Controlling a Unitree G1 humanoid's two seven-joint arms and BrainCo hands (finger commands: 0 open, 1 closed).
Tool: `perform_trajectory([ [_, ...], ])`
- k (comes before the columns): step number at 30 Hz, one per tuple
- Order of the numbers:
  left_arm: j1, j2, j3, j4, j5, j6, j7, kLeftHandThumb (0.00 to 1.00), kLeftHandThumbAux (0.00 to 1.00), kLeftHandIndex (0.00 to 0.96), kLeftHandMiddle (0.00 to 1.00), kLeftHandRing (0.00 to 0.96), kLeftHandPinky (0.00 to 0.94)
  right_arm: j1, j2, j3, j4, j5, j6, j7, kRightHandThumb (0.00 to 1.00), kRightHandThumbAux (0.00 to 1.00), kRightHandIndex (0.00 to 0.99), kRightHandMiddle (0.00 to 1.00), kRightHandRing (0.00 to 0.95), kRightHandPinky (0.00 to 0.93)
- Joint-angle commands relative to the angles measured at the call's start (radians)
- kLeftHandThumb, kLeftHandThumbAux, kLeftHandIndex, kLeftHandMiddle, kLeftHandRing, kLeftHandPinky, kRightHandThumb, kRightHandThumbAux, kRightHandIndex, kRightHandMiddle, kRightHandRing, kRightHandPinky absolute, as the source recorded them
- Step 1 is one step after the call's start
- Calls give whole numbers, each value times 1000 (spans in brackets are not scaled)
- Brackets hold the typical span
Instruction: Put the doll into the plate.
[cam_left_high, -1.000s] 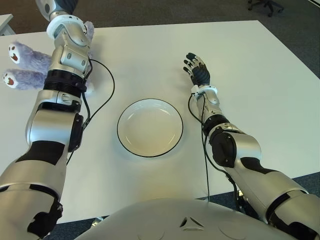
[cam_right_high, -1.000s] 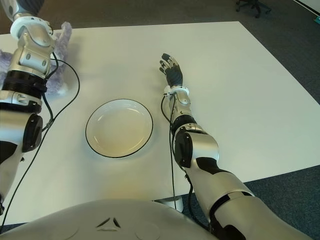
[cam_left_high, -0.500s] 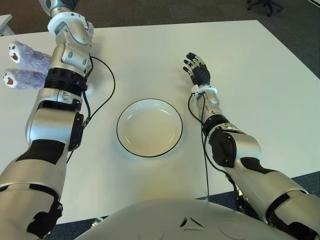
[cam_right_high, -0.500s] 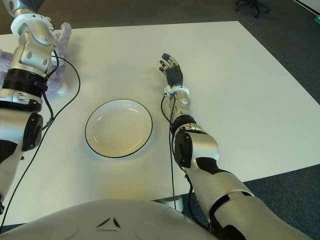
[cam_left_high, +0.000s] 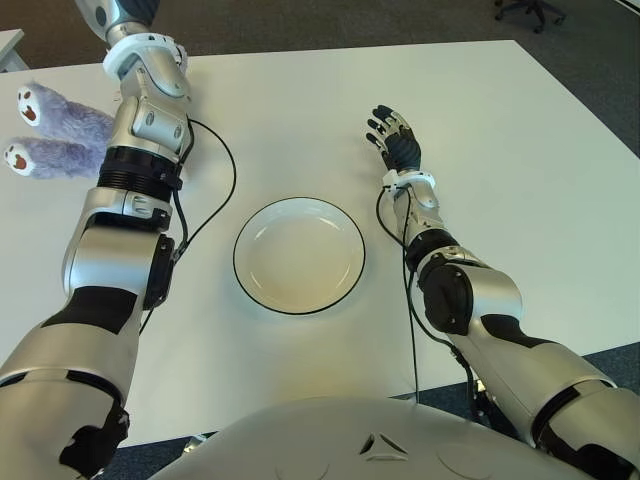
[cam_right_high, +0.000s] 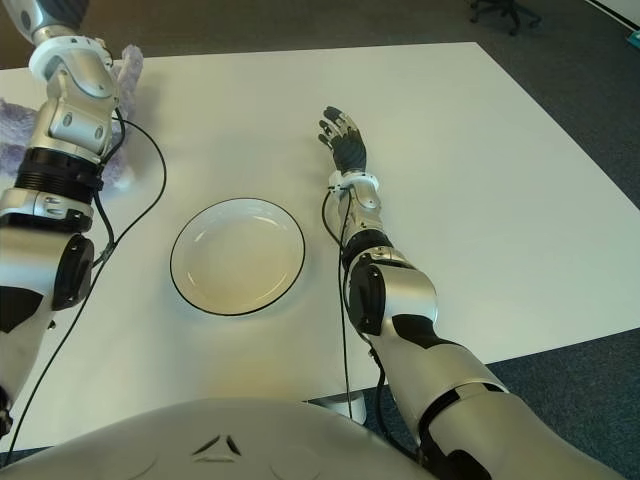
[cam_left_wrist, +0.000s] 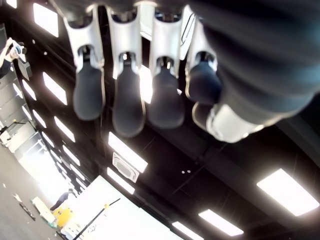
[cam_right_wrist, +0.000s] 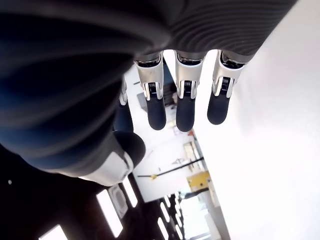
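Note:
The doll (cam_left_high: 45, 135) is a purple plush lying at the table's far left, two white-soled feet pointing left; its body is partly hidden behind my left forearm (cam_left_high: 145, 130). The white plate (cam_left_high: 300, 262) with a dark rim sits empty at the table's middle. My left hand (cam_left_wrist: 131, 105) is above the top of the eye views; its wrist view shows straight fingers holding nothing, with ceiling lights behind. My right hand (cam_left_high: 395, 138) shows beyond and to the right of the plate, fingers spread over the white table (cam_left_high: 510, 150), holding nothing.
A black cable (cam_left_high: 228, 170) loops from my left arm over the table between doll and plate. The table's right edge runs diagonally beside grey carpet (cam_left_high: 600, 70). An office chair base (cam_left_high: 530, 10) stands far off at the back right.
My left forearm has shifted a little to the right and now covers the doll's upper tuft in the left eye view. The plate, doll and right hand have stayed put.

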Motion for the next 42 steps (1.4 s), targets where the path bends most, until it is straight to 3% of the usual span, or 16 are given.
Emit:
perform_trajectory([
  [1,72,-10,22,-32,10,2,49,568,699,723,829,835,854,33,2,13,40,-18,52,-15,701,755,190,144,125,152],
  [5,93,-11,28,-38,21,-26,99,524,723,745,844,848,857,36,-1,23,42,-33,54,-20,660,760,188,137,119,145],
  [9,124,-11,33,-45,33,-62,162,554,702,739,837,845,848,39,-3,35,41,-51,46,-32,636,766,187,134,116,146],
  [10,144,-10,36,-54,40,-72,189,555,678,662,824,834,817,40,-4,42,41,-60,42,-40,616,772,185,132,114,145],
  [11,158,-10,37,-62,45,-78,207,670,692,495,762,742,676,41,-5,48,41,-66,39,-46,609,776,184,133,115,147],
  [12,172,-10,39,-66,53,-79,229,689,694,467,751,726,652,42,-6,53,41,-72,37,-52,607,777,184,133,115,147],
  [13,178,-11,40,-68,57,-79,241,694,697,441,624,570,462,43,-6,55,41,-74,36,-55,605,778,191,137,116,149],
  [15,186,-13,43,-68,63,-75,260,690,699,428,558,507,390,43,-6,56,41,-76,37,-58,602,777,197,141,118,151],
  [20,208,-36,66,-92,56,-16,280,682,704,414,445,431,356,41,-2,37,41,-59,41,-40,594,784,193,143,117,141],
  [22,218,-44,76,-104,56,9,286,361,502,315,417,406,341,41,-3,36,41,-59,41,-32,602,790,192,144,120,142],
  [23,223,-48,80,-108,57,19,289,306,461,266,384,373,318,41,-3,35,41,-60,42,-29,624,789,198,150,124,146],
  [29,250,-66,106,-136,49,50,307,273,434,195,315,321,314,41,-1,30,42,-60,51,-26,640,769,210,154,127,150],
  [36,282,-100,155,-143,11,7,336,304,449,143,245,265,270,44,-5,37,44,-71,53,-42,610,762,197,147,122,150],
  [42,303,-109,177,-132,8,-31,374,270,433,103,223,249,271,42,-10,38,47,-75,58,-51,580,769,177,129,114,134],
])
